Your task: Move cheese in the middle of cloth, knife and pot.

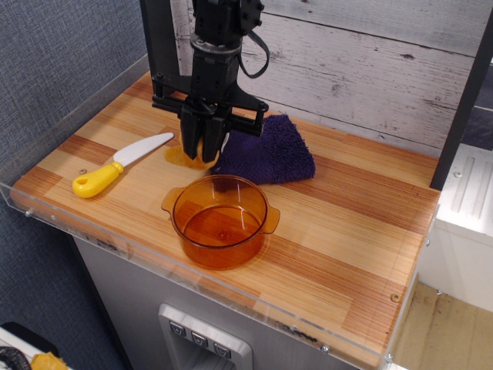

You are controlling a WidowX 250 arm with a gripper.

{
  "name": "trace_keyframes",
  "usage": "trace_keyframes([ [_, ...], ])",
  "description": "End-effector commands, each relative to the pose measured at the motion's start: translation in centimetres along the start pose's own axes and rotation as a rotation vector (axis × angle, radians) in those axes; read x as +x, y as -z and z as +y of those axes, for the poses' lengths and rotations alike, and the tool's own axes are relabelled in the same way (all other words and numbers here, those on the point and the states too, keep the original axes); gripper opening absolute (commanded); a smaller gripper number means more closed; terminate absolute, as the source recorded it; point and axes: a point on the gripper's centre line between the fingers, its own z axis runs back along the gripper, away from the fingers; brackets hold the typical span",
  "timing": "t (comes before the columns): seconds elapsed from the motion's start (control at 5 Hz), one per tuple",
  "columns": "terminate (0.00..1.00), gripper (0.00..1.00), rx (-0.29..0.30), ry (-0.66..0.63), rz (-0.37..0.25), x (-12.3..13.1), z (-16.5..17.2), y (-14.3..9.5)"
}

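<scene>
Cheese [202, 146] sits gripped in the closed jaws of the gripper [202, 153], low over the surface [347, 223] between knife [119, 164], cloth [266, 150] and pot [220, 220]. Placement step appears current; next: lower fully, open jaws, retract upward.

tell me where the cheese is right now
In the only view, the cheese is at the tip of the gripper, between the knife on the left, the cloth and the pot in front.
</scene>
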Motion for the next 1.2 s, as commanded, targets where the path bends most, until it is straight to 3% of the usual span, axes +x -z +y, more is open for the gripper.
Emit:
trace_keyframes([
  [0.0,0.0,1.0,-0.007,-0.013,-0.028,-1.4,-0.2,-1.2],
  [0.4,0.0,1.0,-0.004,-0.025,-0.018,-1.7,0.2,-1.0],
  [0.6,0.0,1.0,-0.059,0.003,-0.096,-1.2,0.3,-2.3],
  [0.8,0.0,1.0,-0.081,0.05,-0.338,-0.7,0.5,-7.0],
  [1.0,0.0,1.0,-0.096,0.088,-0.6,-1.3,0.3,-9.5],
])
